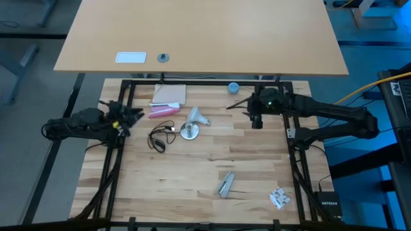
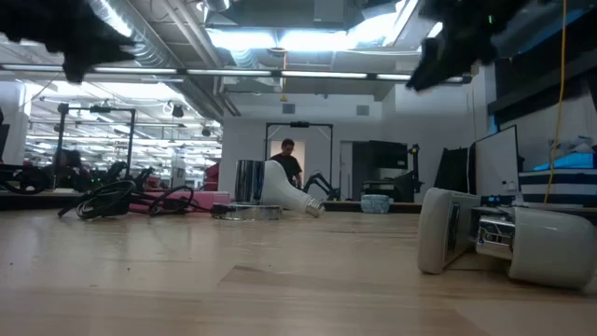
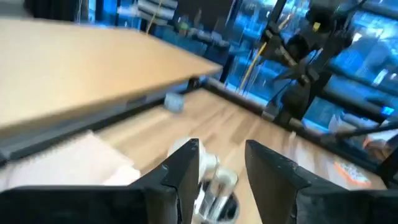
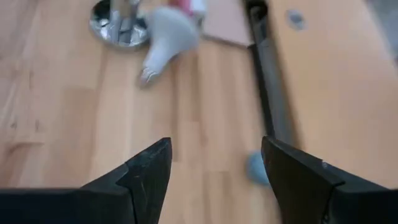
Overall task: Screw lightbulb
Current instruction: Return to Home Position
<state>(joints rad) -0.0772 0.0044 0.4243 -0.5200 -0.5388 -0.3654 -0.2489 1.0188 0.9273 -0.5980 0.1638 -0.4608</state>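
Near edge: a white-grey device (image 2: pixel 485 245) is lying on the table (image 1: pixel 192 205), playing no part.
Lightbulb: the lightbulb (image 1: pixel 198 117) is lying on its side just beside the silvery socket (image 1: pixel 189 131), not screwed in.
Left gripper: the left gripper (image 1: pixel 133 114) is hanging at the table's left edge, fingers apart, empty.
Right gripper: the right gripper (image 1: pixel 256 120) is hovering right of the bulb, fingers spread, carrying nothing. Both are likely setting off to start the job.
Far: a blue-grey cap (image 1: pixel 233 87) is sitting by the back rail.

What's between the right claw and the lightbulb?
Just bare wooden table. In the high view nothing lies between the open right claw and the lightbulb, which lies on its side; the right wrist view agrees. The left claw moves separately.
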